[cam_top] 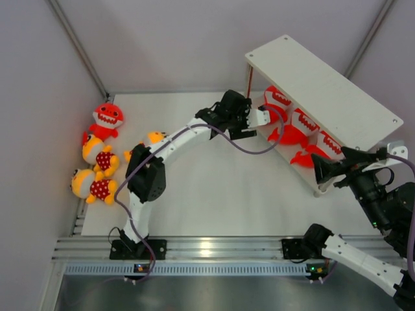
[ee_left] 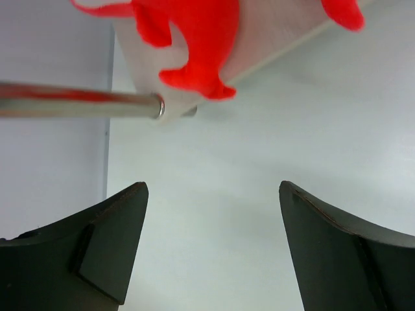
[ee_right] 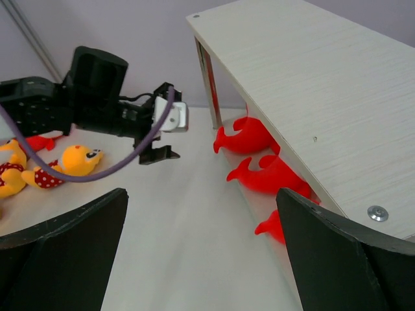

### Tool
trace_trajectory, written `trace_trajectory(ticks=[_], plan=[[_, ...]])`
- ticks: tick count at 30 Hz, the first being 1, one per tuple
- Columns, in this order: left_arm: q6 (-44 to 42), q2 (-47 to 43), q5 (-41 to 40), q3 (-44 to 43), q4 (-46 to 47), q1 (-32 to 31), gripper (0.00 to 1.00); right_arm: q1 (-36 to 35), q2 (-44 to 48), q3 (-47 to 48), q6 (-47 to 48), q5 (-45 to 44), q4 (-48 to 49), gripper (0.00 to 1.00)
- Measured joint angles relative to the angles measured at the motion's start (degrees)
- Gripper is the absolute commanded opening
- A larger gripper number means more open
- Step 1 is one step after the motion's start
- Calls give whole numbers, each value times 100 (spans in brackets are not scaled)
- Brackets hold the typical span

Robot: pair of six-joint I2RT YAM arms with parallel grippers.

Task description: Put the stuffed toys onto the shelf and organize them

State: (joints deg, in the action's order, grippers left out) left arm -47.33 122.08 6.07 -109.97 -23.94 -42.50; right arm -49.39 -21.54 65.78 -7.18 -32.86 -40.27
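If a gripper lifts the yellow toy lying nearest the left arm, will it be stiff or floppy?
Probably floppy: the yellow toy looks like soft plush, so it should squash and sag in a grip. It lies flat, so a push would likely slide it rather than roll it.

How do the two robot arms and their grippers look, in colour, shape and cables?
Both arms have white tubular links joined by black joint housings: the left arm and the right arm. A thin purple cable loops along the left arm. The left gripper and the right gripper each have two broad, dark, wedge-shaped fingers.
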Motion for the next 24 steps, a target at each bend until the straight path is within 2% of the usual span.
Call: trace_trajectory(ticks=[6, 9, 12, 15, 18, 20, 24], plan=[[356, -1744, -533, 538, -1250, -39, 91, 0, 22, -17, 26, 98, 92, 99], [468, -2800, -568, 1001, -1781, 275, 87, 0, -15, -31, 92, 260, 205, 99], [557, -3303, -391, 1178, -2181, 1370, 84, 0, -122, -55, 146, 431, 326, 99], [610, -3268, -243, 1427, -2286, 3084, 88, -2, -280, -55, 184, 614, 428, 99], [518, -3143, -133, 2094, -2470, 4389, 90, 0, -420, -55, 212, 745, 468, 99], [354, -3034, -7, 2455, -2699, 4889, 90, 0, -476, -59, 212, 793, 490, 99], [-42, -2750, 339, 2706, -2992, 5322, 89, 0, -487, -98, 205, 883, 527, 99]])
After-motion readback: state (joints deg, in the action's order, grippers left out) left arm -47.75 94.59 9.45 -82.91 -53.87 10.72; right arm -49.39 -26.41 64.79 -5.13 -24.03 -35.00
